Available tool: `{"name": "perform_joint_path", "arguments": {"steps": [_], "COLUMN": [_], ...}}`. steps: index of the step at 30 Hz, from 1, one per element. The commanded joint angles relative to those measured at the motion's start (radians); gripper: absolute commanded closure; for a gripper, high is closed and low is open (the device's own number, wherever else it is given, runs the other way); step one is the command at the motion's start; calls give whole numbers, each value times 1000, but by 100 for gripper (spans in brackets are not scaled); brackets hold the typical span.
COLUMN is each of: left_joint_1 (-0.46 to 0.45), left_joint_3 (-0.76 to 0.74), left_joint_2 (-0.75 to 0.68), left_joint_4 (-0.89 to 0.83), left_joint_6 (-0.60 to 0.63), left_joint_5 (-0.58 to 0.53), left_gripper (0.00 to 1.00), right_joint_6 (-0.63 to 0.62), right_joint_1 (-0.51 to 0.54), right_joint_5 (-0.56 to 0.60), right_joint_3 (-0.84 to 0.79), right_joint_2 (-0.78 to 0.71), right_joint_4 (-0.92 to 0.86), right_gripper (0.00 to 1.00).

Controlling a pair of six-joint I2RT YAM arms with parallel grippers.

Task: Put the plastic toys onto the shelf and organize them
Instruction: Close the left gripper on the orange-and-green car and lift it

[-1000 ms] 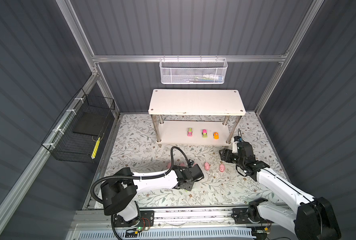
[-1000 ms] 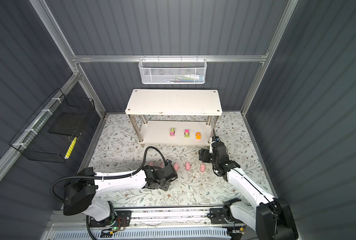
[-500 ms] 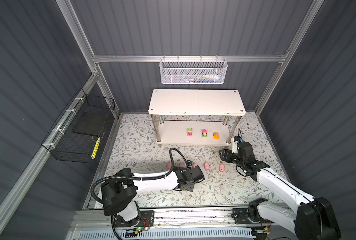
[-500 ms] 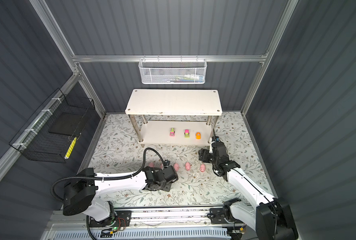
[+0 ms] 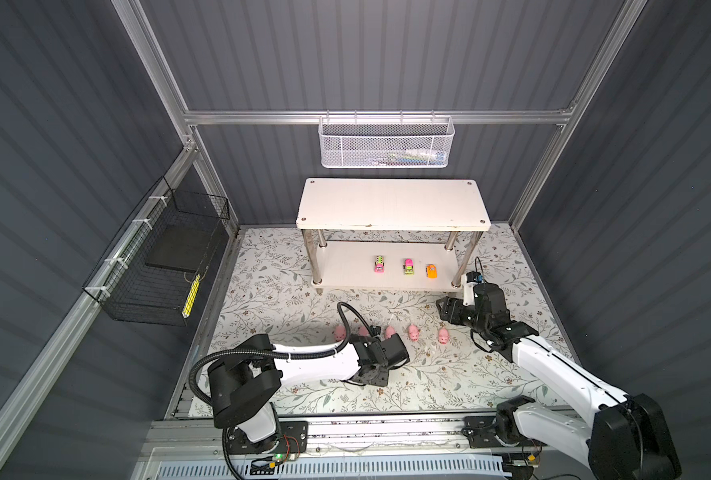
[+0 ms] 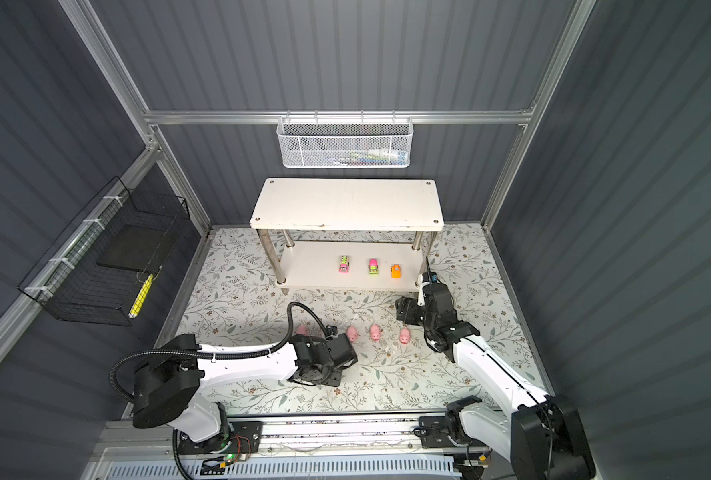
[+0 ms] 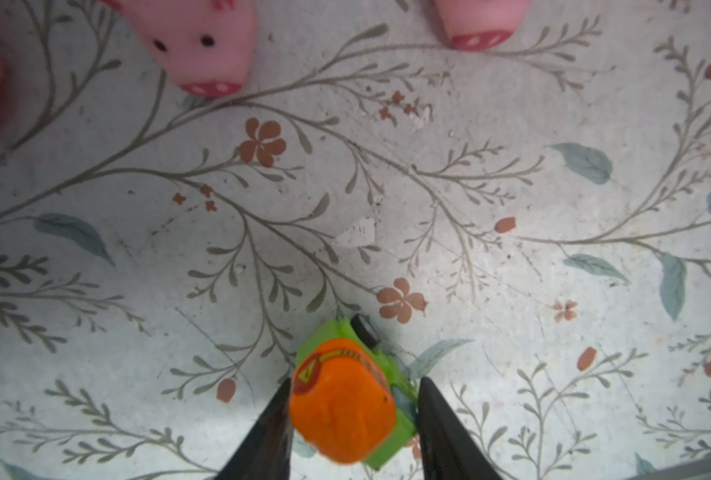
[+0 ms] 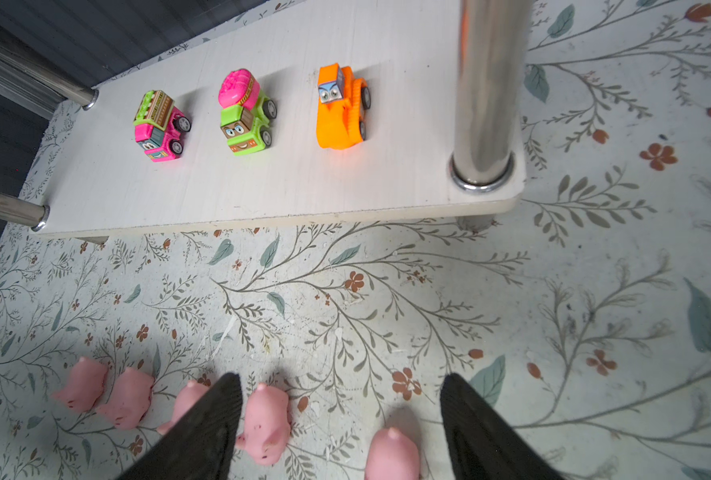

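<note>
My left gripper (image 7: 354,380) has its jaws pressed against both sides of the green-and-orange truck (image 7: 345,403). It sits low over the mat (image 5: 283,291), on the near side of the row of pigs (image 5: 413,331) and well apart from the shelf (image 5: 345,270). The hold worries me: only the fingertips (image 7: 270,428) catch it, one on the rounded orange drum, and the truck sits skewed between them. I judge it could twist or squirt out as I lift. The pigs lie between me and the shelf, so a low carry would knock them out of line. The lower board has free room left of the pink vehicle (image 5: 379,264), but I must slip in under the top board (image 5: 393,203). Coming in high would clip its edge, and a wheeled toy let go at a tilt may roll off. My right gripper (image 8: 341,378) hangs with its jaws apart near the right end of the pig row, close to the right front post (image 5: 464,262), and could crowd that approach.
</note>
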Motion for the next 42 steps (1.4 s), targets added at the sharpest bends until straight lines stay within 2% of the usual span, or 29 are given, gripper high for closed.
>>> {"name": "perform_joint_path", "arguments": {"steps": [1,14,16,18,27,42], "left_joint_1": [-7,-7,-6,-7,-6,-6], "left_joint_3": [-16,-46,-65,-77,-112,-186], "left_joint_2": [15,-40,-61,-75,-57,-53], "left_joint_4": [-13,-119,-98,-56,86,146], "left_joint_6": [-4,88,93,96,140,136], "left_joint_5": [-4,-61,-72,-78,-96,-113], "left_gripper": [56,58,56,48,43,60], "right_joint_6": [1,7,7,8,7,15], "right_joint_1": [-6,-6,-6,-6,-6,-6], "right_joint_5": [-1,-15,-16,-15,-15,-19], "right_joint_3": [-15,-9,-8,-9,-3,-1], "right_joint_2": [0,18,17,18,17,50], "right_joint_4": [13,25,26,27,24,27], "right_gripper": [23,23,23,23,23,23]}}
